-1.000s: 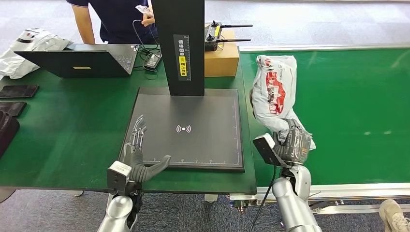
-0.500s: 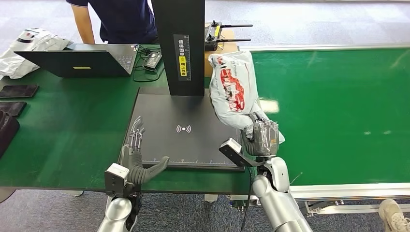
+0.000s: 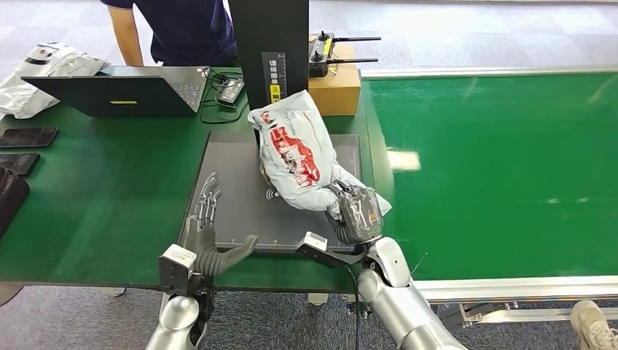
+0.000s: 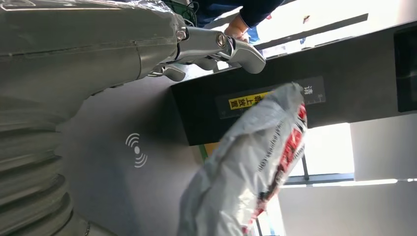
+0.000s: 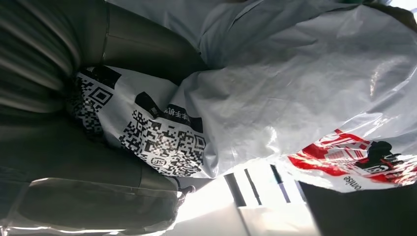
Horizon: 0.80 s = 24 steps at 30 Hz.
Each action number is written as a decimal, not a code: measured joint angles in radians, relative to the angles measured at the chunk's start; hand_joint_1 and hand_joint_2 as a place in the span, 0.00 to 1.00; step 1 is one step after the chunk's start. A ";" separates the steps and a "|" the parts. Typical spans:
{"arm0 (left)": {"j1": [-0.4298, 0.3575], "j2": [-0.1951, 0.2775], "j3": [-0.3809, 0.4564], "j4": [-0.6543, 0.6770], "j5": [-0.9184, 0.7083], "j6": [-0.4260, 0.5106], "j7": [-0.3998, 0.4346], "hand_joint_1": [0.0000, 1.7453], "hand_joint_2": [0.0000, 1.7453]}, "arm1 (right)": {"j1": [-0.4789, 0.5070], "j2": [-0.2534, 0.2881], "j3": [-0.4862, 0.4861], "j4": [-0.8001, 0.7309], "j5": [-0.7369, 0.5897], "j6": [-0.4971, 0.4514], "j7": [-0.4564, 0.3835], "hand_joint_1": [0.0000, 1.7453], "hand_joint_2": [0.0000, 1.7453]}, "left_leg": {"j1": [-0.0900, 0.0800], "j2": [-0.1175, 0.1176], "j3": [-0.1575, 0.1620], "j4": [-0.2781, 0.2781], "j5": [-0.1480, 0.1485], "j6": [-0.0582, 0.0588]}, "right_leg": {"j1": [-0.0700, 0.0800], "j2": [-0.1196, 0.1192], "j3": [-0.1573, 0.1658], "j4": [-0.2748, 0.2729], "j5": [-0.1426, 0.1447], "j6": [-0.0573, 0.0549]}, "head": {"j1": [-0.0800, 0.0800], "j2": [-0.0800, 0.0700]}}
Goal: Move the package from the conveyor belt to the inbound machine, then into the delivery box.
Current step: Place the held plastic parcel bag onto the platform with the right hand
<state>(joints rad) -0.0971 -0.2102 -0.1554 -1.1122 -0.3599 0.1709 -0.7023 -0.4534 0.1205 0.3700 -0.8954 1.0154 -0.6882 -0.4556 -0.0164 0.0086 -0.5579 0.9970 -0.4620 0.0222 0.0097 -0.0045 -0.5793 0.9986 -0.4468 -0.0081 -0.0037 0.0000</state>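
Head view: the package (image 3: 295, 154), a crinkled glossy white plastic mailer with red print, is gripped at its lower end by the right hand (image 3: 355, 213), its bulk rising up and away from that hand over the flat matte black plate of the inbound machine (image 3: 240, 182). The left hand (image 3: 208, 230) holds nothing, fingers spread above the plate's near-left corner.

Left wrist view: the left hand (image 4: 216, 46) is open beside the machine's smooth dark column (image 4: 344, 78); the wrinkled package (image 4: 251, 167) hangs ahead of it.

Right wrist view: dark fingers (image 5: 147, 46) clamp the shiny film, the printed QR label (image 5: 162, 142) lying against the right hand.
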 joint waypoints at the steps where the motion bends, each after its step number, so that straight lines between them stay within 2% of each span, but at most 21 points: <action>1: -0.002 0.001 -0.004 0.000 0.005 0.001 0.000 0.00 1.00 | -0.005 0.002 0.012 0.011 0.003 0.000 -0.005 0.89 1.00 | 0.000 0.000 0.000 0.000 0.000 0.000 | 0.000 0.000 0.000 0.000 0.000 0.000 | 0.000 0.000; 2: -0.004 0.003 -0.007 0.000 0.008 0.002 0.000 0.00 1.00 | -0.009 0.005 0.023 0.022 0.008 0.000 -0.007 0.85 1.00 | 0.000 0.000 0.000 0.000 0.000 0.000 | 0.000 0.000 0.000 0.000 0.000 0.000 | 0.000 0.000; 5: -0.011 0.005 -0.015 0.000 0.011 0.002 0.000 0.00 1.00 | -0.021 0.013 0.050 0.054 0.029 0.002 0.001 0.63 1.00 | 0.000 0.000 0.000 0.000 0.000 0.000 | 0.000 0.000 0.000 0.000 0.000 0.000 | 0.000 0.000; 8: -0.015 0.008 -0.017 0.001 0.011 0.002 0.000 0.00 1.00 | -0.031 0.017 0.069 0.079 0.039 0.005 0.014 0.46 1.00 | 0.000 0.000 0.000 0.000 0.000 0.000 | 0.000 0.000 0.000 0.000 0.000 0.000 | 0.000 0.000; 10: -0.016 0.009 -0.019 0.001 0.011 0.000 0.000 0.00 1.00 | -0.039 0.019 0.077 0.095 0.044 0.007 0.020 0.19 1.00 | 0.000 0.000 0.000 0.000 0.000 0.000 | 0.000 0.000 0.000 0.000 0.000 0.000 | 0.000 0.000; 12: -0.019 0.010 -0.022 0.003 0.014 -0.001 0.000 0.00 1.00 | -0.047 0.019 0.081 0.115 0.053 0.006 0.028 0.00 1.00 | 0.000 0.000 0.000 0.000 0.000 0.000 | 0.000 0.000 0.000 0.000 0.000 0.000 | 0.000 0.000; 19: -0.032 0.012 -0.041 0.016 0.028 0.005 0.000 0.00 1.00 | -0.074 0.020 0.087 0.196 0.099 0.000 0.114 0.00 1.00 | 0.000 0.000 0.000 0.000 0.000 0.000 | 0.000 0.000 0.000 0.000 0.000 0.000 | 0.000 0.000; 24: -0.035 0.012 -0.041 0.023 0.023 0.004 0.000 0.00 1.00 | -0.079 0.020 0.060 0.221 -0.005 -0.002 0.073 0.00 1.00 | 0.000 0.000 0.000 0.000 0.000 0.000 | 0.000 0.000 0.000 0.000 0.000 0.000 | 0.000 0.000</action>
<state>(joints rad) -0.1317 -0.1980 -0.1968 -1.0887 -0.3365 0.1749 -0.7023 -0.5323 0.1404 0.4302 -0.6744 1.0102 -0.6898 -0.3830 -0.0165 0.0086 -0.5577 0.9972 -0.4619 0.0223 0.0097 -0.0044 -0.5795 0.9985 -0.4467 -0.0081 -0.0038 0.0000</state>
